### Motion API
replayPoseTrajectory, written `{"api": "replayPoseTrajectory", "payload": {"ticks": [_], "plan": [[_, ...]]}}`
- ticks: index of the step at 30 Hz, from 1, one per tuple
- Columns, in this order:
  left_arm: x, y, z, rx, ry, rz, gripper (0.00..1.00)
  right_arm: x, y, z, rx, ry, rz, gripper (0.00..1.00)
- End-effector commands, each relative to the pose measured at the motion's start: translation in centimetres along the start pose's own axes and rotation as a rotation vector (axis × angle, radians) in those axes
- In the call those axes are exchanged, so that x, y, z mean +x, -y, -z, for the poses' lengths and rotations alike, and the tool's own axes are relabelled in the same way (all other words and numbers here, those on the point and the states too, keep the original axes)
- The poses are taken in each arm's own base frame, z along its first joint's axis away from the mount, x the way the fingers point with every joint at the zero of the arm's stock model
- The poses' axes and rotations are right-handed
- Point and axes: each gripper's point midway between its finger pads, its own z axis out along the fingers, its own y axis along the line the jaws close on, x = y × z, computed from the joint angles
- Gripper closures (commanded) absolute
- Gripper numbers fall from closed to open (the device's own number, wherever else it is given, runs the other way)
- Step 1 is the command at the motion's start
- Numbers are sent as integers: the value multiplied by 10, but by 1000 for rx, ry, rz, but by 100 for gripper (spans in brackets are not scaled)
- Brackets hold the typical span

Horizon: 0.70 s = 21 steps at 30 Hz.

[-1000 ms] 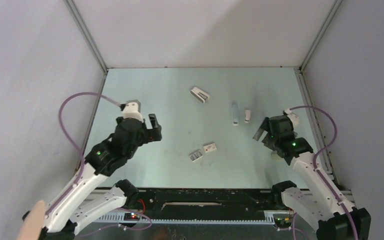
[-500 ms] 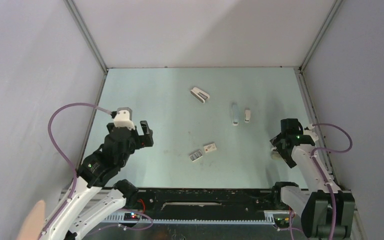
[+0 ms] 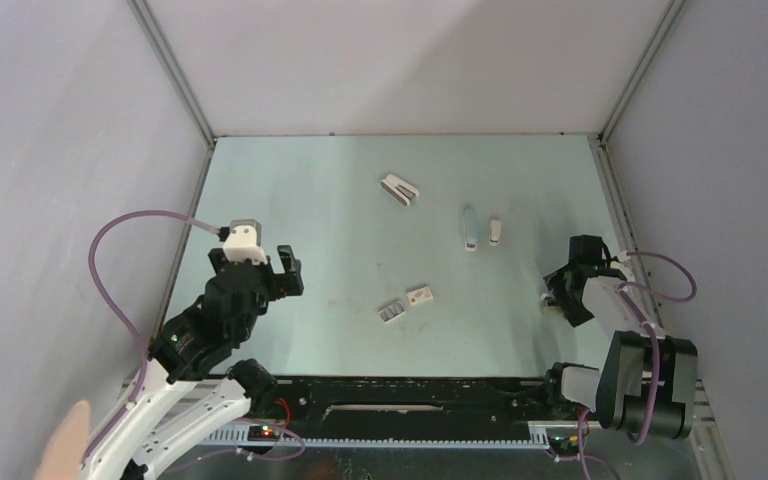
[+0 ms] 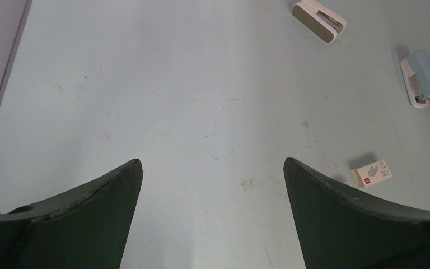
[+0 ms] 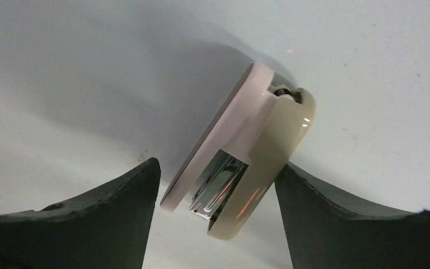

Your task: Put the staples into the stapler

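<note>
Currently left gripper (image 4: 213, 168) released, fingers wide apart above table (image 4: 145, 67), holding nothing. Right gripper (image 5: 215, 168) also spread, fingers flanking cream stapler (image 5: 246, 151) lying on side by right table edge; contact unclear. Staples (image 3: 392, 312) in small tray mid-table, just beside white box sleeve (image 3: 420, 295), well apart from both grippers.

I record pale green table (image 3: 300, 190) bearing white stapler (image 3: 400, 189), blue stapler (image 3: 470, 228), smaller white stapler (image 3: 495, 232), cream stapler (image 5: 246, 162) (right edge), staples (image 3: 391, 312) just beside a box sleeve (image 3: 420, 295).
</note>
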Motion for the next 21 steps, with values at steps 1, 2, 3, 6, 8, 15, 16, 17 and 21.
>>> {"api": "replayPoseTrajectory", "payload": {"ticks": [1, 2, 3, 6, 8, 15, 16, 17, 21], "plan": [[-9, 0, -1, -7, 38, -3, 0, 5, -22, -9, -84, -41, 30, 29], [-8, 1, -2, -5, 33, -6, 0, 9, -25, -10, -96, -58, 51, 33], [-8, 2, -2, -2, 31, -7, 0, 13, -28, -10, -110, -68, 77, 36], [-7, 5, -4, 5, 19, -12, 0, 26, -40, -7, -152, -88, 189, 44], [-6, 7, -5, 12, 9, -12, 0, 41, -55, -1, -189, -106, 307, 48], [-1, 19, -11, 65, -35, 19, 0, 104, -102, 22, -275, -151, 764, 53], [0, 21, -11, 75, -44, 24, 0, 113, -107, 26, -278, -154, 819, 54], [0, 23, -13, 80, -49, 30, 0, 122, -111, 29, -285, -154, 873, 56], [4, 38, -14, 136, -95, 68, 0, 148, -134, 57, -366, -104, 1058, 61]]}}
